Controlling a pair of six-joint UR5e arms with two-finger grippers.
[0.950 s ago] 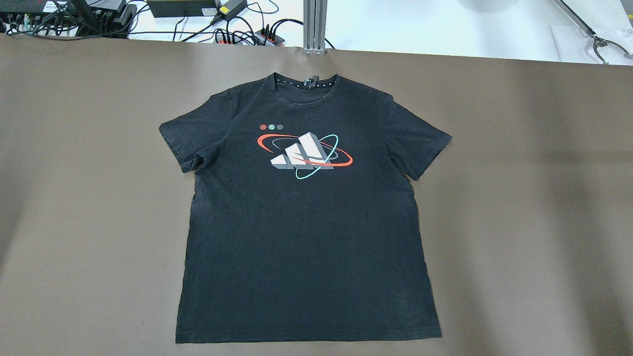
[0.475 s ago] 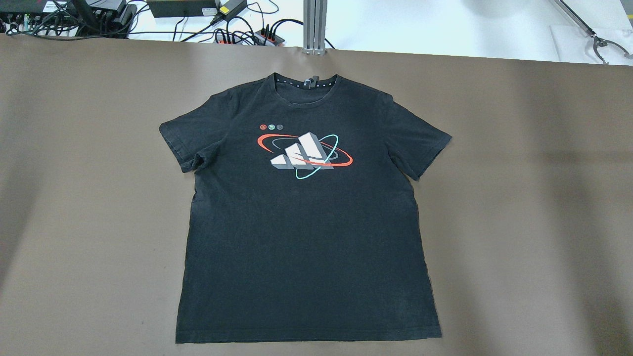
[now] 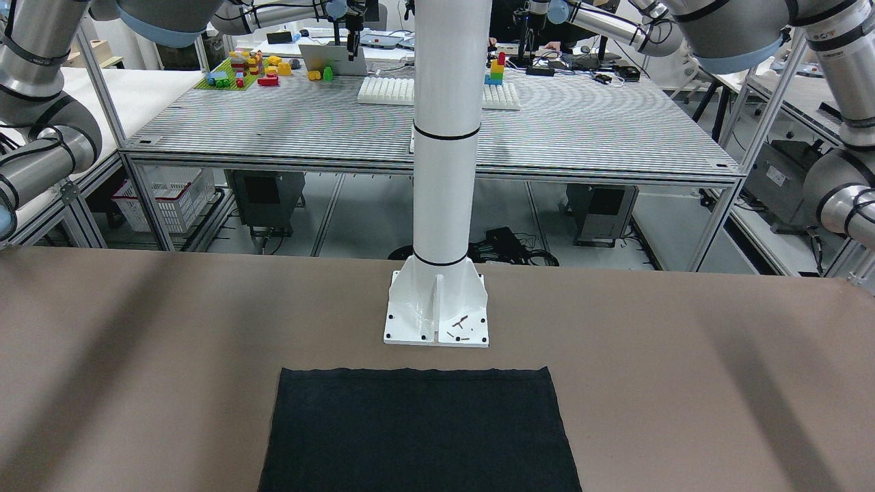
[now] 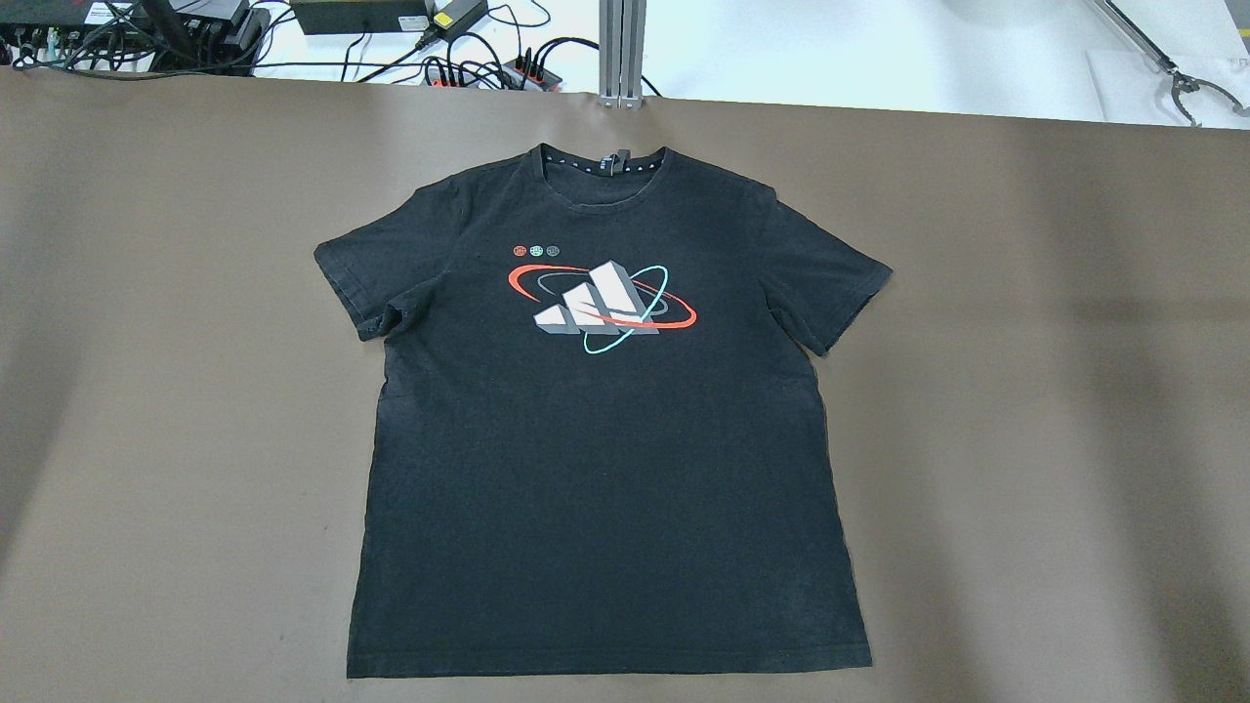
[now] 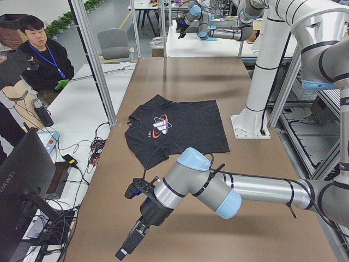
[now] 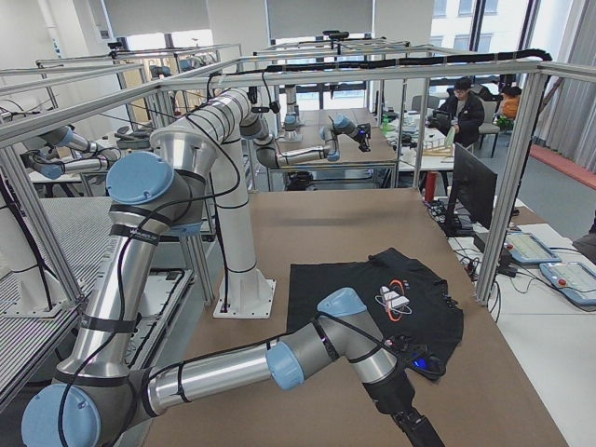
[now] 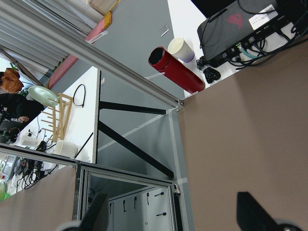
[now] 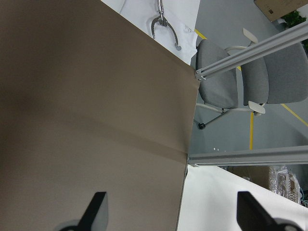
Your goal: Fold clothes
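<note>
The clothes are one black T-shirt (image 4: 605, 469) with a white, red and teal print on the chest. It lies flat and face up on the brown table (image 4: 146, 391), collar at the far side, both sleeves spread. Its hem end (image 3: 417, 430) lies just in front of the white pillar's base. My left gripper (image 7: 171, 197) is open with nothing between its fingers; it hangs off to the shirt's left over the table's end (image 5: 131, 245). My right gripper (image 8: 170, 195) is open and holds nothing either, out past the shirt's right side (image 6: 419, 430).
The white pillar's base plate (image 3: 437, 314) is bolted to the table at the shirt's near edge. Cables and power strips (image 4: 469, 59) lie beyond the far edge, metal tongs (image 4: 1182, 88) at the far right. A seated person (image 5: 41, 54) and a monitor (image 5: 22, 180) are at the left end.
</note>
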